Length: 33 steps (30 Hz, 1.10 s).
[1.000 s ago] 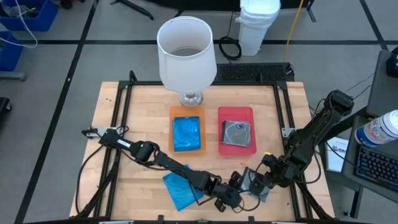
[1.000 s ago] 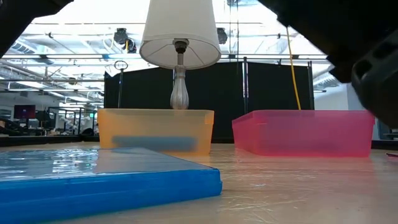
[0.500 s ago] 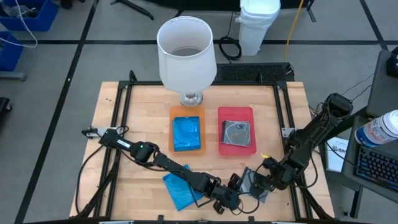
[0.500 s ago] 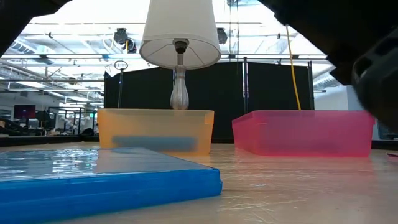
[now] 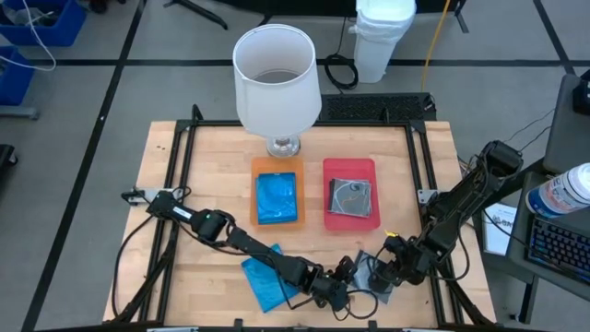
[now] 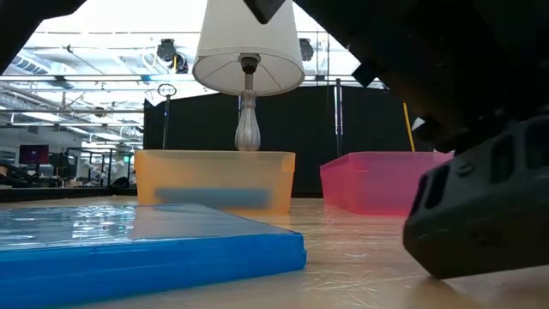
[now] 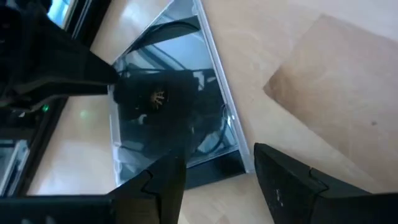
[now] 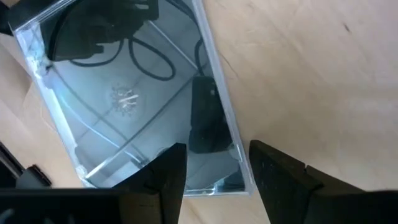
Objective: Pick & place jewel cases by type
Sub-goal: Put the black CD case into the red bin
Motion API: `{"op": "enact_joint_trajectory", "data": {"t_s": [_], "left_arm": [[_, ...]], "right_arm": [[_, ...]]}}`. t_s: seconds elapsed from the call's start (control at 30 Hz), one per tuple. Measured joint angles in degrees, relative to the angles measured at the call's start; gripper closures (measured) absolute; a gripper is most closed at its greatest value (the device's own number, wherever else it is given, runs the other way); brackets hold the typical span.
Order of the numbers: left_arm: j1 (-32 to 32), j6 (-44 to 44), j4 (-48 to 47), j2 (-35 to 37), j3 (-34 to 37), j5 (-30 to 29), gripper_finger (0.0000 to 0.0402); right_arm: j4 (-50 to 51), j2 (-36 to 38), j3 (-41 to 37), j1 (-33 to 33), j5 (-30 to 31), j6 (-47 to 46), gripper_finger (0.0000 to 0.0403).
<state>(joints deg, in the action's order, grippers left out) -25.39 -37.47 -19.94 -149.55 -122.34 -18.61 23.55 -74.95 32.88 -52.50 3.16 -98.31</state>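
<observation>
Lower centre-right of high view: left pincer [image 5: 343,288] & right pincer [image 5: 385,273], both part-open, gripping nothing, flank a clear jewel case [image 5: 377,279] flat on desk [image 5: 212,175], apparently for red tray [image 5: 350,168].

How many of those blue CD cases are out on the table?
2. One blue case lies in the orange tray; the other blue case lies flat on the table near its front edge, beside the left arm. More may be hidden underneath.
</observation>
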Motion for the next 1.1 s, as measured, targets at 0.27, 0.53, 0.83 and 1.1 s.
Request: {"op": "enact_joint_trajectory", "data": {"t_s": [0.27, 0.53, 0.83, 1.1], "left_arm": [[-0.1, -1.4, 1.0, 0.0, 1.0, -0.3, 0.0206], [0.5, -1.4, 3.5, -0.1, 1.1, 0.0, 0.0206], [0.9, -1.0, 5.9, -0.2, 1.2, -0.6, 0.0206], [0.8, -1.8, 6.7, -0.2, 1.3, -1.1, 0.0206]], "right_arm": [[-2.2, -2.0, 0.0, 0.0, 0.0, 0.7, 0.0234], [-7.1, -2.3, -0.3, 0.0, 1.0, 3.2, 0.0234], [-13.0, -4.3, -0.3, 0.0, 1.4, 6.3, 0.0234], [-16.0, -5.9, -0.3, 0.0, 1.3, 7.8, 0.0234]]}}
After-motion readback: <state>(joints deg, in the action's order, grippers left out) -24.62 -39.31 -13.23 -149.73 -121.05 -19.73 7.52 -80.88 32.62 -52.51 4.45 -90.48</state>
